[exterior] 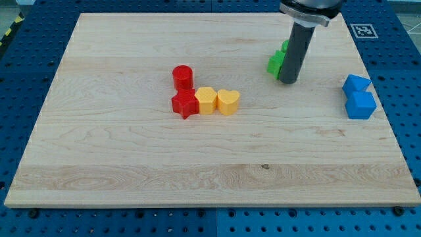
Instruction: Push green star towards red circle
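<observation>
The green star [275,63] lies at the view's upper right on the wooden board, partly hidden behind my rod. My tip [288,81] rests on the board right against the star's right side. A second green piece [285,47] peeks out just above the star, its shape hidden by the rod. The red circle [183,76] stands left of centre, well to the left of the star and the tip.
A red star [185,104], a yellow hexagon [206,101] and a yellow heart [228,101] sit in a row below the red circle. Two blue blocks [359,96] lie near the board's right edge [388,118].
</observation>
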Robot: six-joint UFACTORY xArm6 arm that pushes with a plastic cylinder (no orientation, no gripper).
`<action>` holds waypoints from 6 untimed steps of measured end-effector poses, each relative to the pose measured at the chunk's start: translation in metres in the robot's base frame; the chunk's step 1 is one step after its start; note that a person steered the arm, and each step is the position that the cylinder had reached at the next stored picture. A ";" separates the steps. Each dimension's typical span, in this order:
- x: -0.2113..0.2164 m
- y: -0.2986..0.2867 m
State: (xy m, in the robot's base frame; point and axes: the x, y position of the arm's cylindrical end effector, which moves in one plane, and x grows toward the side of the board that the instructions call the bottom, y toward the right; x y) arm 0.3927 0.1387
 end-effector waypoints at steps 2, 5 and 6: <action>-0.005 0.046; -0.038 -0.034; -0.049 -0.074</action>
